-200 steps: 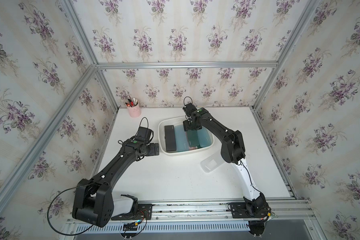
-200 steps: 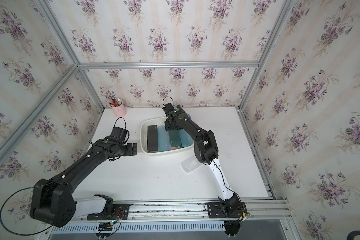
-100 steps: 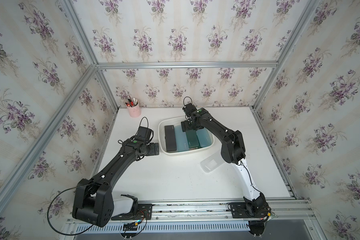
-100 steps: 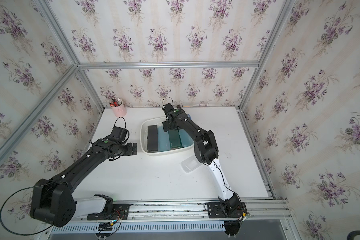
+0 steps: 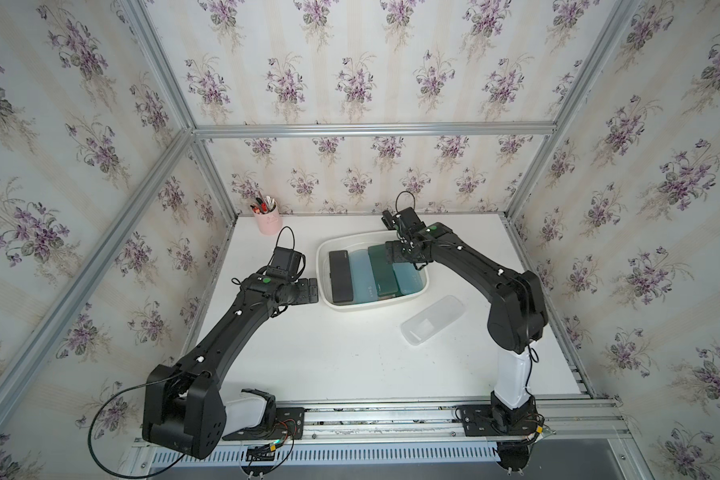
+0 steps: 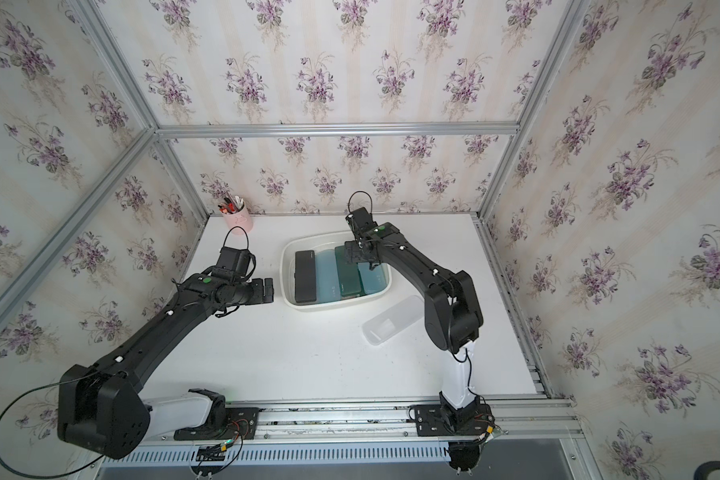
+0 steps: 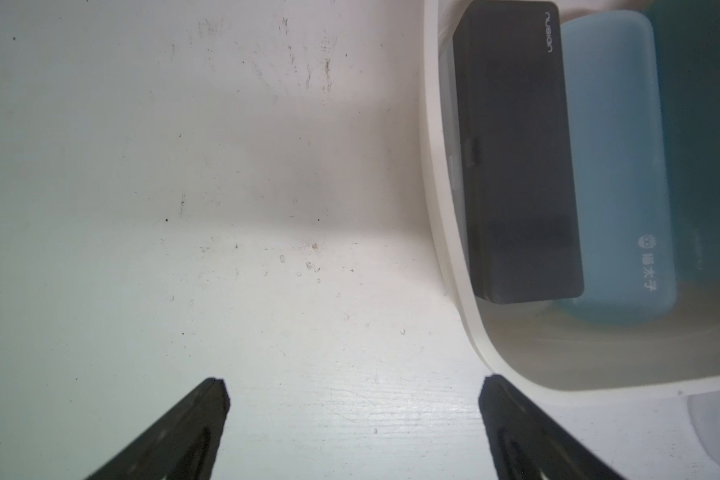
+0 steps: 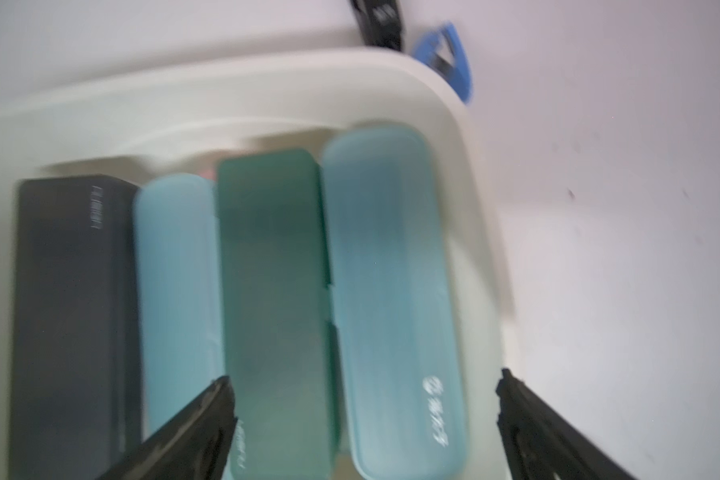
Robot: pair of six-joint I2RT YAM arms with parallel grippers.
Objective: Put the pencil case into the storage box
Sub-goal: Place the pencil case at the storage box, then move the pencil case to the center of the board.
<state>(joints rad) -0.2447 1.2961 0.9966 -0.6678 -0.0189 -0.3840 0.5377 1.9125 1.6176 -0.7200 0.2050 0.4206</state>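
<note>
Pencil case, dk green (image 5: 381, 270), flat in storage box (image 5: 322, 270) w/ 3 others | R gripper (image 8: 364, 382) over box, jaws wide, empty | L gripper (image 7: 352, 386) left of box, jaws wide, empty

Black rectangular pencil case (image 5: 341, 275): one
Light-blue rounded pencil cases (image 5: 362, 278) (image 5: 410, 278): two
Dark-green pencil case (image 5: 385, 274): one
Clear plastic case (image 5: 432, 320): one
White plastic storage box (image 5: 371, 306): one
Pink pen cup (image 5: 267, 223): one

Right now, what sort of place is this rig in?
Probably a lab test cell dressed as a home study: floral wallpaper panels on an aluminium frame, a white table with a pink pen cup and a storage box of pencil cases.
</note>
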